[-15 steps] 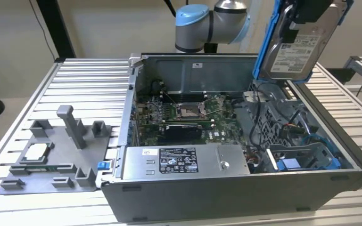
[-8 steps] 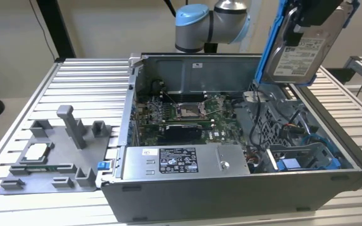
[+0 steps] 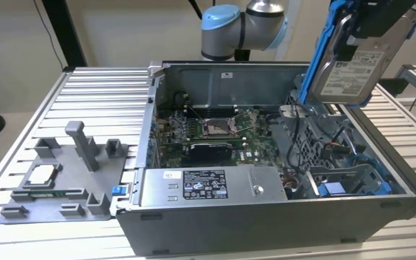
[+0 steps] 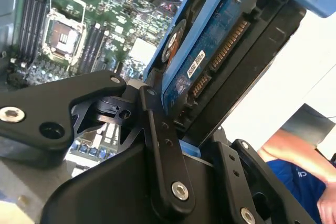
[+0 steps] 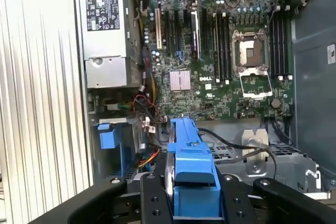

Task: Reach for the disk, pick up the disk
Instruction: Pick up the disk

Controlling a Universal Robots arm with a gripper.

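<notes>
My claw is clamped on the disk, w/ its blue bracket squeezed between my fingers. Disk hangs tilted below my claw, lifted clear above the open computer case. Motherboard lies well beneath it. A person's arm is off to one side behind my claw.

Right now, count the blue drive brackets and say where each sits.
2. One bracket frames the disk, held by the tool above the case; the other bracket sits bare in the case's bay, at the exterior view's right. More may be hidden.
</notes>
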